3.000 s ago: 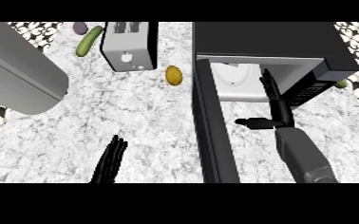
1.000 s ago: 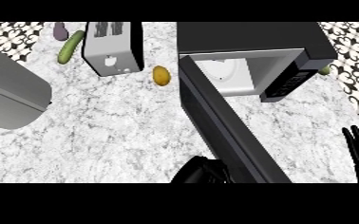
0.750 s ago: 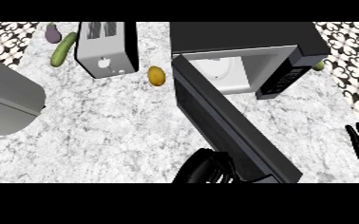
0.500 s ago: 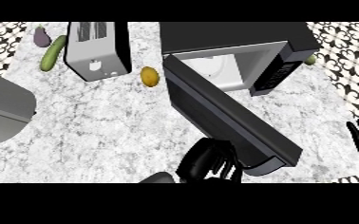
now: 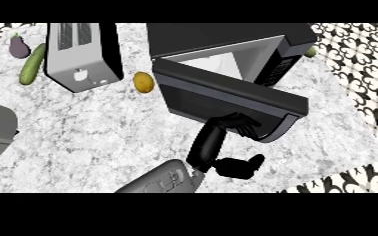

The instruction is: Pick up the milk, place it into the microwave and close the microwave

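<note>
Milk itself cannot be made out; the pale interior of the microwave (image 5: 221, 60) shows only as a narrow wedge above its door (image 5: 221, 97), so whether the carton sits inside cannot be told. The microwave stands at about one o'clock on the counter (image 5: 88, 130), and its dark door hangs partly swung toward the opening, its free edge pointing to about four o'clock.

The left hand (image 5: 214, 140) lies at about six o'clock, just below the door. Its fingers (image 5: 240, 122) are bent and held together, their tips touching the door's outer face near its lower edge; the thumb (image 5: 247, 164) juts off toward four o'clock, apart from the door. The hand grips nothing. Its grey forearm (image 5: 159, 180) comes in from the lower edge at about seven o'clock, angled up toward the door. The right hand is out of sight.

Counted: one microwave, one toaster (image 5: 81, 55) at eleven o'clock, one yellow-orange fruit (image 5: 143, 82) between toaster and door, one cucumber (image 5: 32, 63) and one aubergine (image 5: 18, 46) at ten o'clock, side by side near the left edge.
</note>
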Robot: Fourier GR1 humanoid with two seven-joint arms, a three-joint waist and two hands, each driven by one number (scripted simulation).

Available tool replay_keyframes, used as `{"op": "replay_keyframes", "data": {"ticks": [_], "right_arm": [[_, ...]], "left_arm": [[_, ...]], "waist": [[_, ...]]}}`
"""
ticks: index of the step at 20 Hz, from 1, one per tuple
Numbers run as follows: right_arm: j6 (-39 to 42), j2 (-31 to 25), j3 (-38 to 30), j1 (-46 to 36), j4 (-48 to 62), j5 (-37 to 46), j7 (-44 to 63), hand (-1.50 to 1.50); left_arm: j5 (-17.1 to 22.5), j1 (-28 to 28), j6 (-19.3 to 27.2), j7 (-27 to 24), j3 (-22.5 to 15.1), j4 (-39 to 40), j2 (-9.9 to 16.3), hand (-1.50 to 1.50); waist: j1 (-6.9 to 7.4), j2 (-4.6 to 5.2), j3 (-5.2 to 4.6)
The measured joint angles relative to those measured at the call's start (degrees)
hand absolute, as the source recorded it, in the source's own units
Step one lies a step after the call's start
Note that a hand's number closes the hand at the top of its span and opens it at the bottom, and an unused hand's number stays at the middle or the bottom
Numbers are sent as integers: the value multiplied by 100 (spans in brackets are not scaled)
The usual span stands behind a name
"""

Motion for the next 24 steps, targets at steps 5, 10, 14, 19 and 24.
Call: {"op": "replay_keyframes", "data": {"ticks": [5, 10, 14, 19, 24], "right_arm": [[78, -92, 6, -135, -162, -265, 138, -150], [184, -230, -11, -263, -244, -516, 275, -150], [268, -331, 0, -406, -285, -721, 384, -150], [379, -456, 14, -557, -331, -986, 515, -150], [478, -597, 22, -708, -352, -1223, 646, -150]], "left_arm": [[358, -388, 252, -261, 203, 163, -8, -150], [674, -761, 430, -451, 360, 379, -14, -150], [914, -1029, 519, -584, 457, 555, -19, -150], [1176, -1347, 617, -722, 564, 804, -23, -150], [1389, -1516, 672, -909, 568, 958, -24, -150]], "waist": [[-235, 75, 4], [-438, 145, 14], [-550, 201, 21], [-686, 247, 30], [-791, 293, 34]]}}
